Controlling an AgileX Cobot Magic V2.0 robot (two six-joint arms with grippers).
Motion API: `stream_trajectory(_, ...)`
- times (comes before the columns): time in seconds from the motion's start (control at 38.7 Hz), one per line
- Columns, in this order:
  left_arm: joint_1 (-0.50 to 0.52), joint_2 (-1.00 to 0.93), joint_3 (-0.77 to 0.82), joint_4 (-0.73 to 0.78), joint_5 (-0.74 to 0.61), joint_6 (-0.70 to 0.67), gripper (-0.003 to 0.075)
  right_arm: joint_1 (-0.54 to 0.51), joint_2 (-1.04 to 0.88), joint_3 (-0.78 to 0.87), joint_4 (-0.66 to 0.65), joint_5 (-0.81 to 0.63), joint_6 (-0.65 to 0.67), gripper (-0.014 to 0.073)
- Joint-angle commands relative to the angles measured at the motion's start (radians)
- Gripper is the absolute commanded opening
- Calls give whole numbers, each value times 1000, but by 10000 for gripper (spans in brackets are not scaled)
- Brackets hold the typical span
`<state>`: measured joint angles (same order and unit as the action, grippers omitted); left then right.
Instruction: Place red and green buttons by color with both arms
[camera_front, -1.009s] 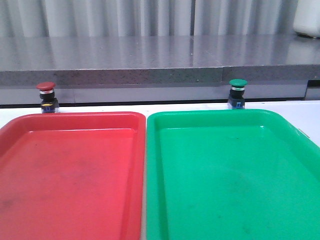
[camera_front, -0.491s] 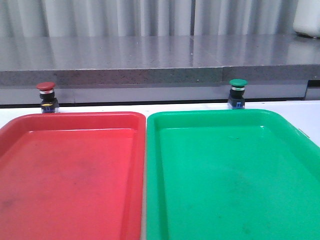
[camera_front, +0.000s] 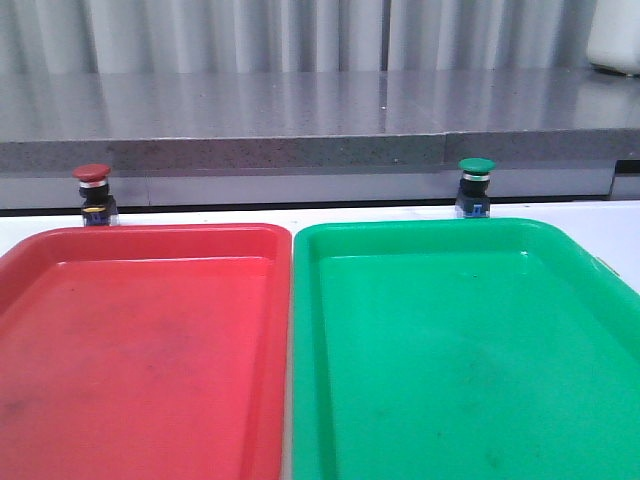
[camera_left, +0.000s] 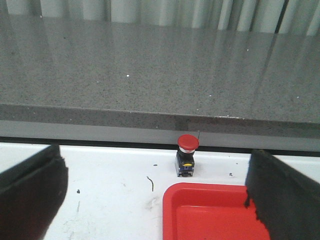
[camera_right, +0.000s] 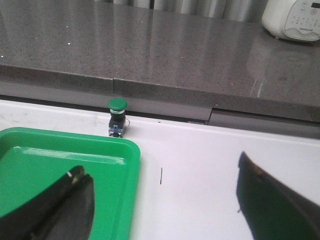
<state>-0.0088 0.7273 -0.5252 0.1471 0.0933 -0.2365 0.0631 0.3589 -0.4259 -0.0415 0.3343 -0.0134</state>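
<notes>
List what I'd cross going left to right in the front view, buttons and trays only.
red button → red tray → green tray → green button. Each button stands upright on the white table just behind its matching tray's far rim, the red one near the tray's left end.

Red tray (camera_front: 140, 340) and green tray (camera_front: 460, 340) sit side by side on the white bench (camera_right: 210, 155) — nearly touching. Grey speckled counter (camera_front: 300, 110) behind, white appliance (camera_right: 295, 20) on it — curtain (camera_front: 300, 30) at the back.
</notes>
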Motion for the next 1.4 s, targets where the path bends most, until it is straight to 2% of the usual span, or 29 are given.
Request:
stream_trajectory(0.0,1,127,-111,-7,-55,-6,692,-8,13,-36,1,-75,-4,601)
stream_trajectory(0.18,-40,365,-306,-3,97,38,692,-8,13,-36,1,-75,-4,601)
stream_trajectory(0.34,-101,567,-456,-3,147,48,692,-8,13,-36,1,-75,-4,601)
stream_trajectory(0.67,-108,972,-862,-3,355,48,692,-8,13,-36,1,-75,-4,601)
stream_trajectory(0.8,-111,1096,-977,-3,396,48,692,-8,13,-36,1,-75,-4,601)
stream_trajectory(1.03,-113,1232,-1083,-10,433,48,692,-8,13,-36,1,-75,-4,601)
stream_trajectory(1.37,-115,1323,-1128,-11,353,48,672,-8,13,-36,1,-75,-4,601)
